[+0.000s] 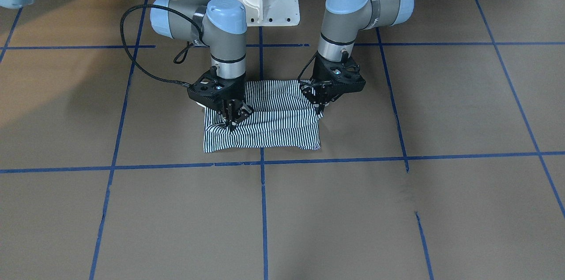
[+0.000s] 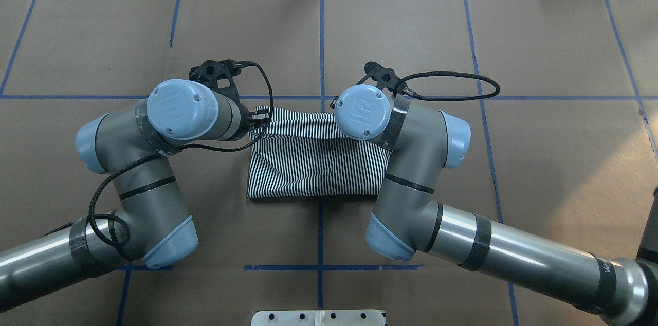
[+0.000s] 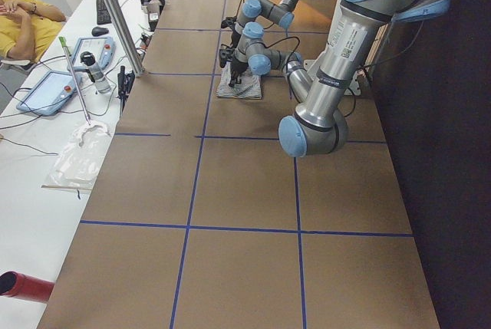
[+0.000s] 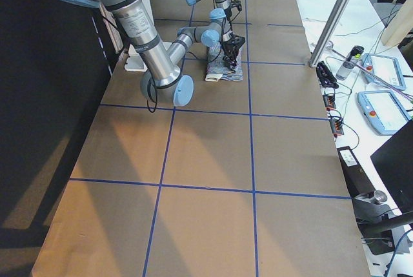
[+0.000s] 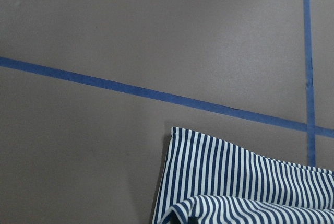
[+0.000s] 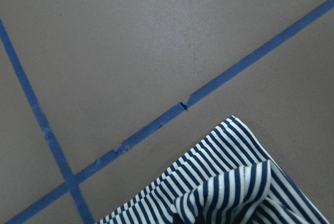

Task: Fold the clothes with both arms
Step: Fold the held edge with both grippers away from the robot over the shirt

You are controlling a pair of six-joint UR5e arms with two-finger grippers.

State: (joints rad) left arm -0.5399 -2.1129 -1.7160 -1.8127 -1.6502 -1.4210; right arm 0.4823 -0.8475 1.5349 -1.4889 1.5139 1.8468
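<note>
The polo shirt (image 1: pixel 273 132), folded into a striped rectangle, lay at the centre of the front-facing frame on the brown table (image 1: pixel 397 218), just above a horizontal blue tape line (image 1: pixel 353 157). The right gripper (image 1: pixel 231 126) stood over the shirt's left part, its fingers pressed together on a raised fold of cloth. The left gripper (image 1: pixel 318 107) was at the shirt's right edge and seemed to pinch the fabric there, though its tips showed small and dark.

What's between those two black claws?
Only the striped polo shirt, spanning from the right gripper to the left gripper; the front-facing view shows it best.
</note>
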